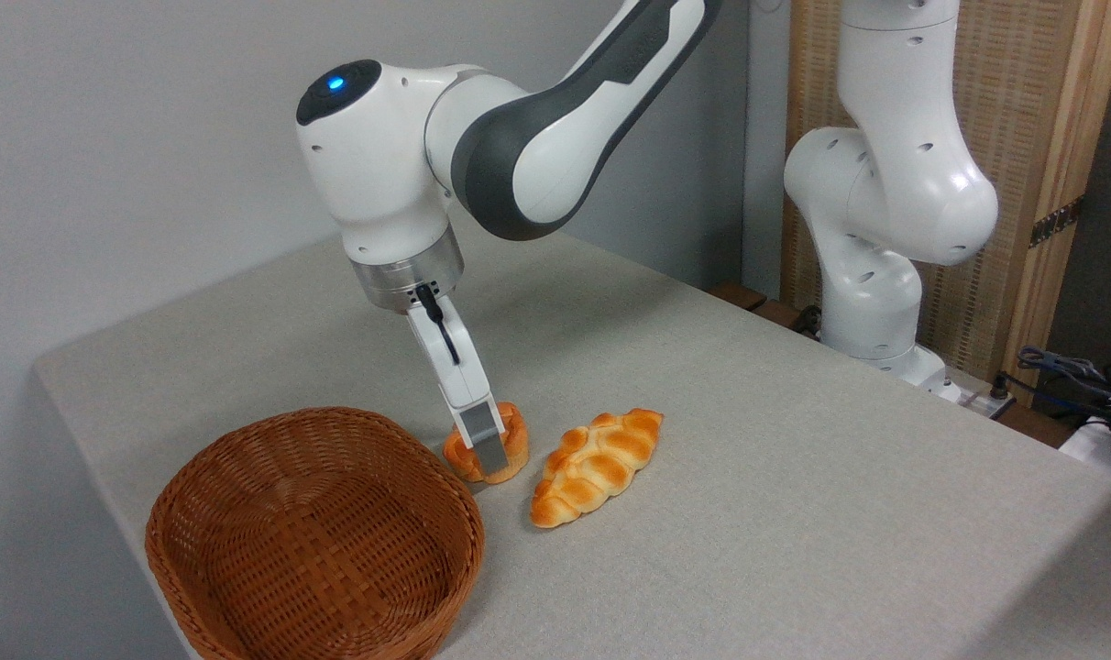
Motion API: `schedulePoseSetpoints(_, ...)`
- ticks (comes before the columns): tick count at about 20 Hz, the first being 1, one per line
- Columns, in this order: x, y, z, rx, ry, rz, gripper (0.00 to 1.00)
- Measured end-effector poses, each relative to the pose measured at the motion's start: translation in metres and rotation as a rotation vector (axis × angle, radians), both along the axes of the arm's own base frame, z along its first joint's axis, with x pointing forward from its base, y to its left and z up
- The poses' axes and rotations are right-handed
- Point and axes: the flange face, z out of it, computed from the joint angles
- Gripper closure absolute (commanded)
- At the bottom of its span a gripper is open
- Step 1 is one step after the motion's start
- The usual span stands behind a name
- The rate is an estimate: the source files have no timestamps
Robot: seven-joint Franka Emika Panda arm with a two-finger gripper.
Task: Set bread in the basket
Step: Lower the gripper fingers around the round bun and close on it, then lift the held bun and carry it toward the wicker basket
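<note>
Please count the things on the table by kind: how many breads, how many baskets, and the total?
Breads: 2, the round bun at the tool and the braided loaf
Baskets: 1, the wicker basket, with nothing inside
Total: 3

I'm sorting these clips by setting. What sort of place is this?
Probably a robotics lab or test room: a robot arm mounted at a cloth-covered table, loose cables at the right edge, and toy-like bread beside a basket.
</note>
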Motion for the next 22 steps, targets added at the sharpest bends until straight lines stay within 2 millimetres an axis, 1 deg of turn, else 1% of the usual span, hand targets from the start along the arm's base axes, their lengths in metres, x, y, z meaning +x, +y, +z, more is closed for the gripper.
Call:
schedulePoseSetpoints(1,0.0,-0.0002,-0.0003,0.001,0.0,-0.001,0.1)
schedulePoseSetpoints(3,-0.0001,-0.0008,-0.0006,0.002,0.001,-0.003,0.34)
schedulePoseSetpoints(5,-0.0001,-0.0008,-0.0006,0.003,0.001,-0.003,0.43)
schedulePoseSetpoints(6,-0.0001,-0.0008,-0.0006,0.003,0.001,-0.003,0.45)
schedulePoseSetpoints(10,-0.0001,-0.0008,-0.0006,0.003,0.001,-0.004,0.44)
schedulePoseSetpoints(12,-0.0001,-0.0012,-0.0007,0.003,0.001,-0.004,0.4)
schedulePoseSetpoints(13,-0.0001,-0.0012,-0.0007,0.004,0.001,-0.005,0.39)
schedulePoseSetpoints(22,-0.0016,-0.0016,-0.0008,0.005,0.011,-0.006,0.4)
